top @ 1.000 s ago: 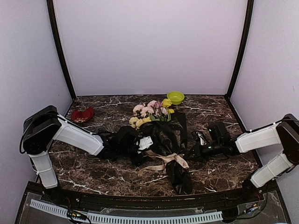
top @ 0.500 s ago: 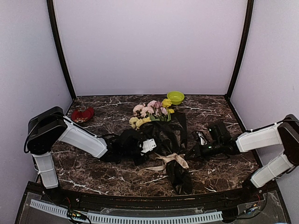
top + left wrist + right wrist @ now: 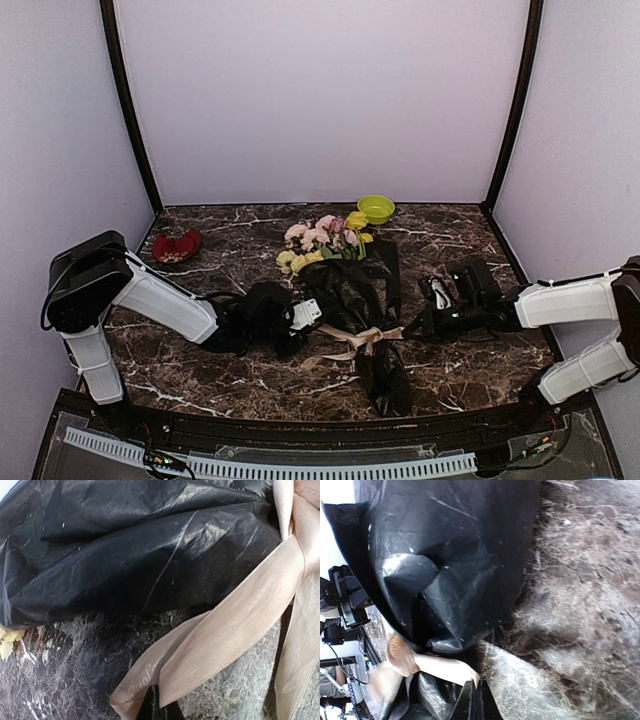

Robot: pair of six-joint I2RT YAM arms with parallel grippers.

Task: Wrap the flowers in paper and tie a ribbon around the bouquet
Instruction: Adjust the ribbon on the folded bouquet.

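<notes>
Overhead view of a marbled bench (image 3: 200, 375) with a bouquet (image 3: 350, 290) lying at centre frame. Black paper (image 3: 125, 545) is wrapped round the flowers (image 3: 325, 240), whose pink and yellow heads point toward the top of the frame. A tan ribbon (image 3: 362, 340) crosses the narrow lower part of the cone in a knot.

The left claw (image 3: 160, 709), spread apart a second ago, has now clamped onto the ribbon's left tail, seen at the bottom edge of its wrist view. It has also drawn slightly toward the left of the frame. The right claw (image 3: 476, 700) remains pinched on the other tail, just right of the bouquet. The knot's loops look smaller and flatter than before.

With both tails held, the arms seem placed to pull apart and cinch the tie, which is likely a late step.
</notes>
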